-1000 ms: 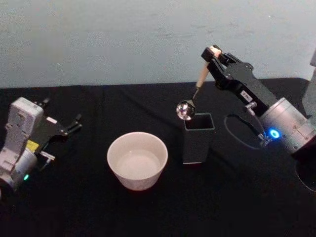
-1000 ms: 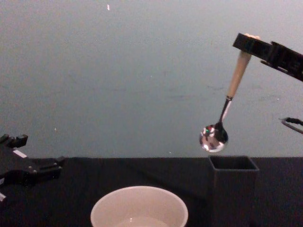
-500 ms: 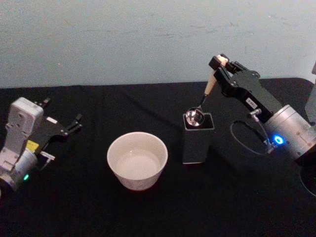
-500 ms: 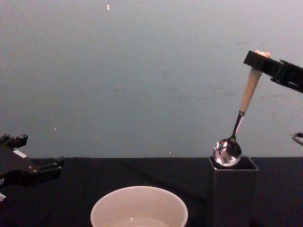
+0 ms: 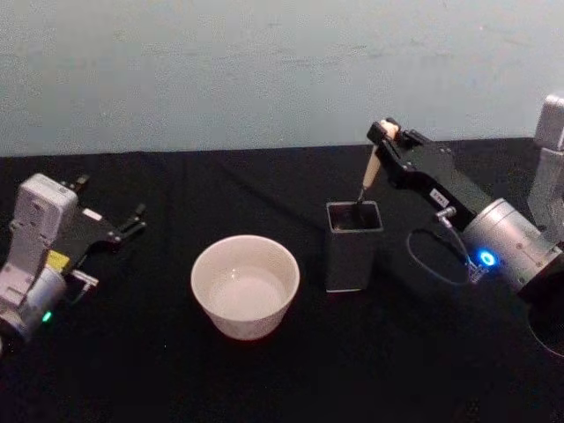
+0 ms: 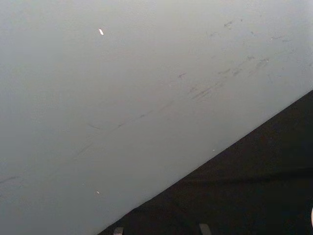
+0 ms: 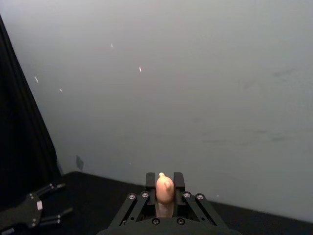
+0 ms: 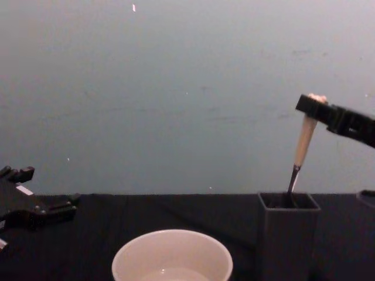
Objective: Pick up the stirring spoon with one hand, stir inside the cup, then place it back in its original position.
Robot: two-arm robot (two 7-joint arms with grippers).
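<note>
The stirring spoon (image 5: 371, 171) (image 8: 304, 140) stands tilted in the dark grey square holder (image 5: 353, 247) (image 8: 288, 234), its metal bowl hidden inside. My right gripper (image 5: 386, 137) (image 8: 313, 106) is shut on the bear-head top of the cream handle (image 7: 165, 188), above the holder. The wide cream-white cup (image 5: 245, 285) (image 8: 172, 256) sits to the holder's left on the black cloth. My left gripper (image 5: 132, 223) (image 8: 61, 206) rests open at the far left of the table, away from both.
The black tablecloth (image 5: 132, 370) covers the table up to a pale blue-grey wall (image 5: 220, 70). A black cable loop (image 5: 427, 256) hangs by my right wrist, to the right of the holder.
My right gripper has lowered the spoon: its bowl hung above the holder's left edge, reached the rim, and now sits down inside the holder. The left arm has not moved.
</note>
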